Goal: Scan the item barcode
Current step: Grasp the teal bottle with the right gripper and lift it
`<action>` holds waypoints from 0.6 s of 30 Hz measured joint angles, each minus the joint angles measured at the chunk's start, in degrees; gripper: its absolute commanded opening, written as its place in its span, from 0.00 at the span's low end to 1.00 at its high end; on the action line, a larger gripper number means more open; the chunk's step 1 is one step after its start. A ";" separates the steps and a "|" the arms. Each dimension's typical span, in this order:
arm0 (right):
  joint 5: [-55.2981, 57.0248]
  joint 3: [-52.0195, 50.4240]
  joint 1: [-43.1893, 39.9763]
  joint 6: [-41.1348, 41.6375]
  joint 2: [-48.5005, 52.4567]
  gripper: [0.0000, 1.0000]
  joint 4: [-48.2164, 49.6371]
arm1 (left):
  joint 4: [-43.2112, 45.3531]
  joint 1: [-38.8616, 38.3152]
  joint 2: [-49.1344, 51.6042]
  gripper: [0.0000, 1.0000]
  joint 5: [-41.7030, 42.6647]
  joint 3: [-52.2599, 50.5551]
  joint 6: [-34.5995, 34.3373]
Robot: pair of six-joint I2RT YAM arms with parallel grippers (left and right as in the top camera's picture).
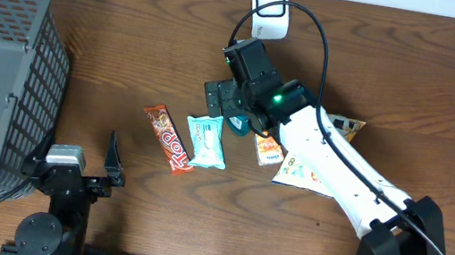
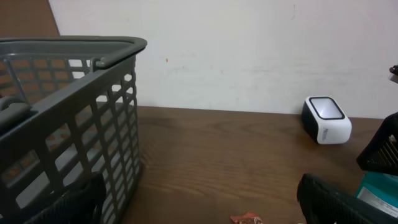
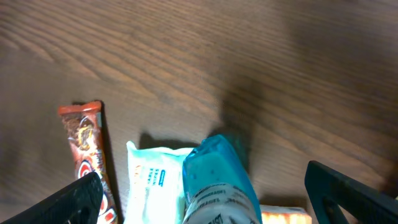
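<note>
At the left edge of the overhead view stands the grey basket [image 1: 1,67], with the left fingers [image 2: 336,199] spread apart beside it at the lower left, well away from the goods. Moving right, a red candy bar [image 1: 170,137] and a white packet [image 1: 207,140] lie side by side on the counter [image 1: 115,29]. Just right of them is the blue packet [image 3: 214,180], which looks to be the item meant for scanning. It sits directly beneath the right fingers [image 3: 348,193], which stand wide apart and hold nothing. In the right wrist view its long axis runs up and down the frame, crossing the line between the fingers, so they straddle its narrow width. The right arm is plainly the nearer. Further right lie an orange box [image 1: 268,149] and a white pouch [image 1: 302,170]. The scanner [image 1: 269,12] waits at upper centre.
</note>
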 measured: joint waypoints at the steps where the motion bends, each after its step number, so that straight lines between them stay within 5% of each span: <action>1: 0.57 0.00 0.02 -0.04 0.22 0.99 0.07 | 0.00 0.00 0.00 0.98 0.00 0.00 0.00; 8: 3.91 0.09 0.00 0.57 5.35 0.84 0.22 | 0.00 0.00 0.00 0.98 0.00 0.00 0.00; 12: 4.59 0.68 0.02 0.72 6.54 0.40 1.31 | 0.00 0.00 0.00 0.98 0.00 0.00 0.00; 18: 5.75 1.20 0.07 0.70 7.50 0.15 2.69 | 0.00 0.00 0.02 0.98 0.00 0.00 0.00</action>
